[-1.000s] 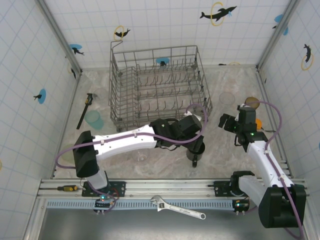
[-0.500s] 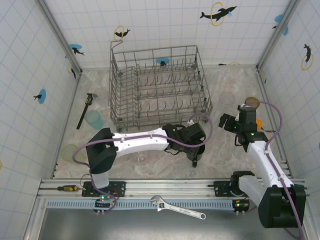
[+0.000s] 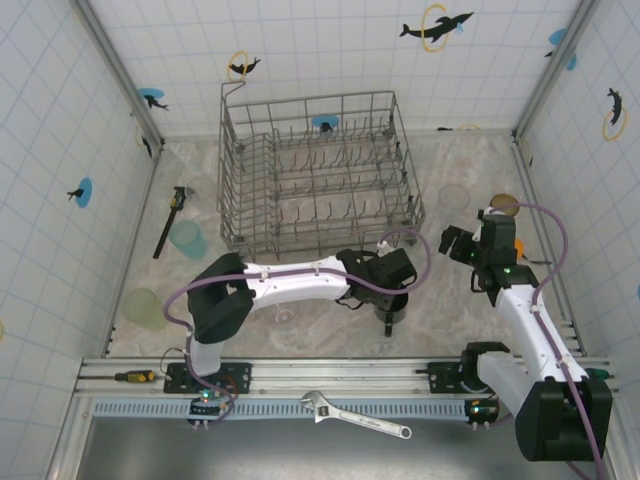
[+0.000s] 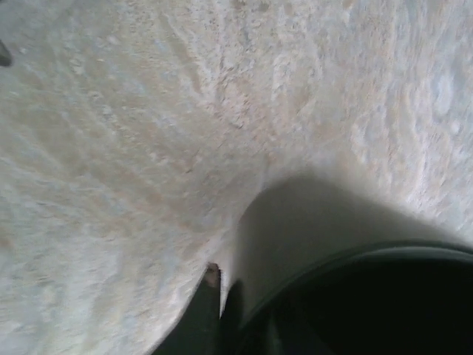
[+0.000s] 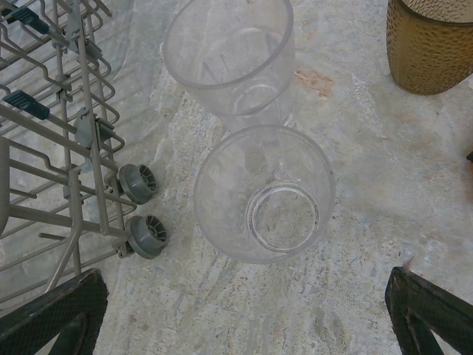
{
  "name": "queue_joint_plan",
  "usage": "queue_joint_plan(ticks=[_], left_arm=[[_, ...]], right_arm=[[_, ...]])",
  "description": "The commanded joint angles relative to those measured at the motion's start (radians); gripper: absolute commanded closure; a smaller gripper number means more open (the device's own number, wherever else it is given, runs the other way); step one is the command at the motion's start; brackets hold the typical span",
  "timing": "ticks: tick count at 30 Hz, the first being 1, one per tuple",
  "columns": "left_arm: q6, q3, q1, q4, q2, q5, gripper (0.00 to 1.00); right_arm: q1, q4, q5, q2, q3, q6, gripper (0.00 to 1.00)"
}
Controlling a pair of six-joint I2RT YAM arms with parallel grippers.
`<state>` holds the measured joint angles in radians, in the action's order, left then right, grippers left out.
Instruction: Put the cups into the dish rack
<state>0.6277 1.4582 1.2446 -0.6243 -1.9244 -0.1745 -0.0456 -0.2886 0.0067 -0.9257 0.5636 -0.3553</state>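
the large grey wire dish rack (image 3: 320, 170) sits empty in the upper centre of the top view. below its lower right corner, the left gripper (image 3: 392, 295) is closed narrow on the rim of a black handled mug (image 4: 355, 296). at centre right, the right gripper (image 5: 240, 318) hangs wide open above two clear glasses (image 5: 262, 194), with a ribbed amber tumbler (image 5: 432, 44) at upper right. a pale teal cup (image 3: 187, 239) and a pale green cup (image 3: 145, 308) stand at the left.
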Motion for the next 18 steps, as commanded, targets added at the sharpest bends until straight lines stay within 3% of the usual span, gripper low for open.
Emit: queue_joint_plan(ticks=[1,18], left_arm=[[0.0,0.035,-0.005,-0.006,-0.025,-0.031,1.0],[-0.073,0.245,-0.035,-0.1,-0.021,-0.026,1.0]], right_arm=[[0.006,0.027,-0.01,0.01,0.001,-0.005,0.0],[0.023,-0.006,-0.008,0.046,0.035,-0.012,0.0]])
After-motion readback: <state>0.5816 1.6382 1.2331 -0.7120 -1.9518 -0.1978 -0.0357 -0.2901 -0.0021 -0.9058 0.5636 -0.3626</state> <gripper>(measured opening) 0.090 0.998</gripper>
